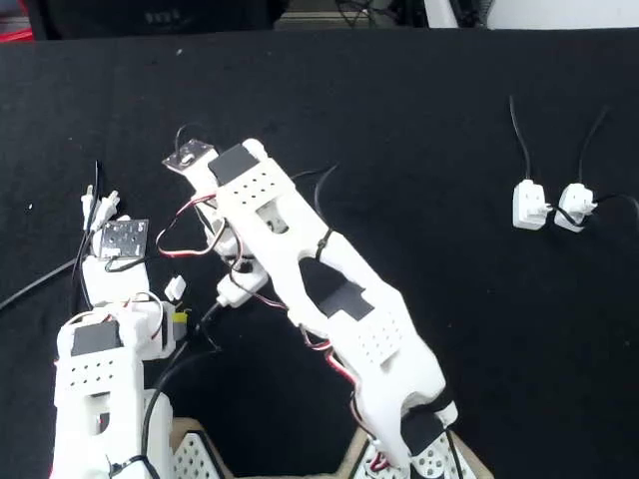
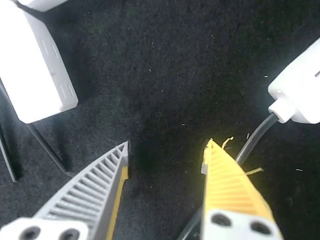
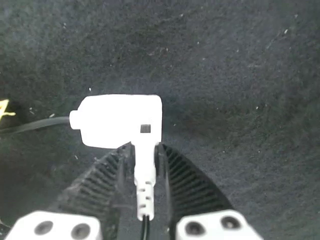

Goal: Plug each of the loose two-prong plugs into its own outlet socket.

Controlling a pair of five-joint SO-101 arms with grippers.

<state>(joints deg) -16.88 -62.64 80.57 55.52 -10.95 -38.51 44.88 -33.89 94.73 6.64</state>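
Observation:
My right gripper is shut on a narrow white two-prong plug, whose front end meets a white outlet socket with a black cable running off one side. In the high view this socket lies under the right arm, left of centre. My left gripper is open over bare black cloth, one finger grey and one yellow. A white block lies beyond the grey finger, and a white cabled piece beyond the yellow one. From above, the left gripper sits at the far left.
Two more white plug-and-socket pairs with black cables lie at the right of the black cloth. A small white piece lies between the arms. Loose black cables trail near the left arm.

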